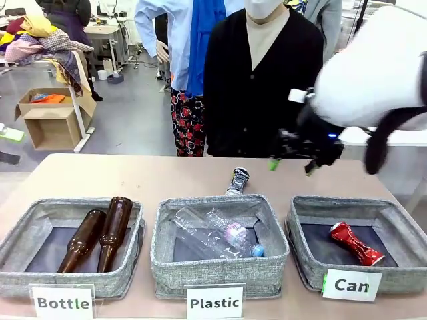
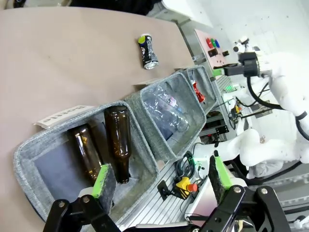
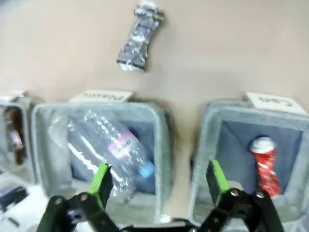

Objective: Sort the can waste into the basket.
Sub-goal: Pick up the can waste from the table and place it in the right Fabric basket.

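A crushed red can [image 1: 355,243] lies on the dark floor of the grey basket [image 1: 299,247] behind the "Can" card [image 1: 351,285]; the right wrist view shows the same red can [image 3: 264,164] and basket [image 3: 205,145]. A crushed black can [image 1: 237,181] lies on the table behind the middle bin, also seen as the black can [image 3: 140,37] and black can [image 2: 147,51]. My right gripper [image 1: 291,165] hangs open in the air above the table, between the black can and the basket's far side. My left gripper [image 2: 161,179] is open above the bin with brown bottles, holding nothing.
A "Plastic" bin [image 1: 160,257] with clear bottles [image 1: 217,233] sits in the middle. A "Bottle" bin [image 1: 20,233] with two brown bottles [image 1: 100,233] is at the left. A person in a black cardigan [image 1: 260,80] stands at the table's far side. Bare table lies behind the bins.
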You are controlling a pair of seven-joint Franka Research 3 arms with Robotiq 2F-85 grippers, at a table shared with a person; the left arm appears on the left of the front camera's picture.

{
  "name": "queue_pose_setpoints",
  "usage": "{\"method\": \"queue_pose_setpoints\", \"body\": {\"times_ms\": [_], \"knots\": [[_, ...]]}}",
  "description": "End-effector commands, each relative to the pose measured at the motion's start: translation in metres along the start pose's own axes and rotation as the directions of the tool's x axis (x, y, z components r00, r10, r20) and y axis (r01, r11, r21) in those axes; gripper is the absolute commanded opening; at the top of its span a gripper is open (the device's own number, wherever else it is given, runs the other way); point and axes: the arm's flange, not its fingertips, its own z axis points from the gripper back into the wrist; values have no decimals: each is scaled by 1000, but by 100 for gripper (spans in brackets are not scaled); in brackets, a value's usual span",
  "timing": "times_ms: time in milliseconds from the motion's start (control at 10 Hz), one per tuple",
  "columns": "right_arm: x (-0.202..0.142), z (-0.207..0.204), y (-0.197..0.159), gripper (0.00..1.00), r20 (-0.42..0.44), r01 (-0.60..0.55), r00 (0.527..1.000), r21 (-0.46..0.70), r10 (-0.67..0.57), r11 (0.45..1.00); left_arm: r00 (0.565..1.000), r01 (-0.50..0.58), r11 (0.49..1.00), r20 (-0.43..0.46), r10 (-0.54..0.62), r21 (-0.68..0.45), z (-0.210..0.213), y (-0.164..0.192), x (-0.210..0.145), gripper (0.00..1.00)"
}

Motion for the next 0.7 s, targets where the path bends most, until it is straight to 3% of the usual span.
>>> {"method": "queue_pose_setpoints", "body": {"times_ms": [0,200,300,600], "knots": [[47,-36,47,100,-16,125,991,-163,-129,979,1000,20,1000,0,-20,-1,1,0,-2,100],[72,-77,79,100,-28,131,990,-225,-140,965,1000,20,1000,0,-20,-1,1,0,-2,100],[85,-94,87,100,8,173,984,-261,-177,950,1000,20,1000,0,-20,-1,1,0,-2,100],[102,-143,100,100,56,165,986,-229,-156,959,1000,20,1000,0,-20,-1,1,0,-2,100]]}}
